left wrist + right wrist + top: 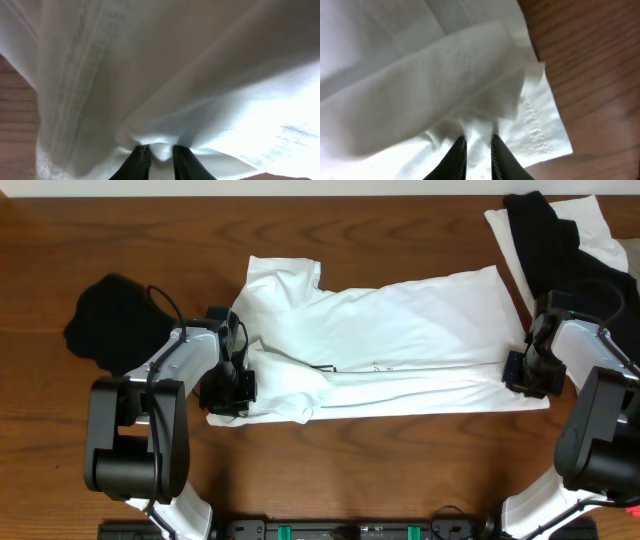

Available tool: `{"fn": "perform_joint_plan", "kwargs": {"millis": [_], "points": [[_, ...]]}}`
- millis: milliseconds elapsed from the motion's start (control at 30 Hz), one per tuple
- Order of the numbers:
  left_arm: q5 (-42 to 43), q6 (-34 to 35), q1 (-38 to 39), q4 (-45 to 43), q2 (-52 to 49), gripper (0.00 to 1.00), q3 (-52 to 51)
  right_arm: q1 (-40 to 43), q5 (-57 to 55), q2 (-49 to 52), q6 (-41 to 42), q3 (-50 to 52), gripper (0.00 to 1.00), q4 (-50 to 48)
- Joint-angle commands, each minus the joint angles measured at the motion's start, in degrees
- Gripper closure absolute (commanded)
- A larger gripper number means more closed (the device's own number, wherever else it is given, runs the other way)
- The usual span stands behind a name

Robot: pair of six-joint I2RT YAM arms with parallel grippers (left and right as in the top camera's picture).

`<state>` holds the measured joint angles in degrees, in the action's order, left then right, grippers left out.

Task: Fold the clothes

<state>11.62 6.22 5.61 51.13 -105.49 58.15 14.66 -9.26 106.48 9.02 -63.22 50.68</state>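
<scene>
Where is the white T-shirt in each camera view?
Overhead: the white T-shirt lies mid-frame, spread left to right.
Left wrist: the T-shirt fills nearly the whole frame, pinched in the left claw at the bottom.
Right wrist: the T-shirt covers left and centre, pinched in the right claw.
Shared landmark: the wooden table beside the cloth.

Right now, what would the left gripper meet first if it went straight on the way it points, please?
The white T-shirt: the left gripper pinches a fold of it, and cloth fills the view ahead; what lies beyond is hidden.
</scene>
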Motion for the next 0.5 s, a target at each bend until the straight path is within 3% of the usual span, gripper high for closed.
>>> {"fn": "perform_joint_plan", "kwargs": {"millis": [0, 267, 467], "points": [[-1.84, 0.07, -0.20, -2.05, -5.35, 0.81, -3.72, 0.39, -0.39, -0.39, 1.27, 0.55, 0.84, 1.64], [-3.54, 0.09, -0.20, -1.29, -5.35, 0.81, -3.72, 1.68, -0.61, -0.39, 4.90, 0.57, 0.85, 12.00], [-3.54, 0.09, -0.20, -0.61, -5.35, 0.81, -3.72, 2.25, -0.46, -0.39, 5.16, 0.57, 0.88, 13.62]]}}
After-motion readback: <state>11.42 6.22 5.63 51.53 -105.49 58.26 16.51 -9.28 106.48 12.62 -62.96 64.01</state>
